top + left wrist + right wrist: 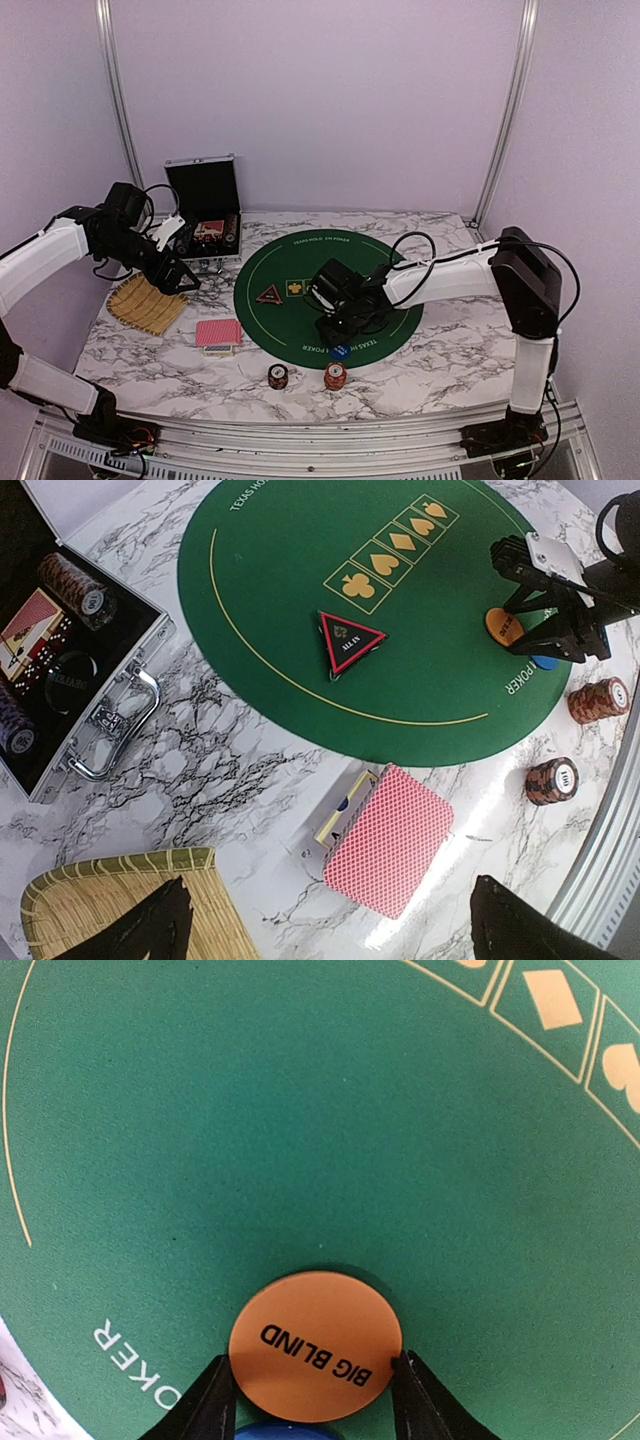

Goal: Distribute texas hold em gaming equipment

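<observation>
- Right tool (345, 328) pinches the orange disc (315, 1348) at the mat (290, 322), toward the surface's (440, 370) near edge.
- Left tool (183, 278) spread, empty.
- Cards (218, 333), marker (268, 295) and chip stacks (278, 377) are out; more chips (75, 580) sit in the case (203, 185).

**Colours on the Card Table**

The round mat (300, 600) is green, with yellow lines, yellow suit boxes and white lettering. One disc (315, 1348) is orange with black letters, and another disc (285, 1430) is blue. The cards (390, 840) have red lattice backs. The triangle (348, 640) is dark with a red edge. The red chips (598, 700) and brown chips (551, 780) are white-striped. The table (230, 770) is white with dark veins.
</observation>
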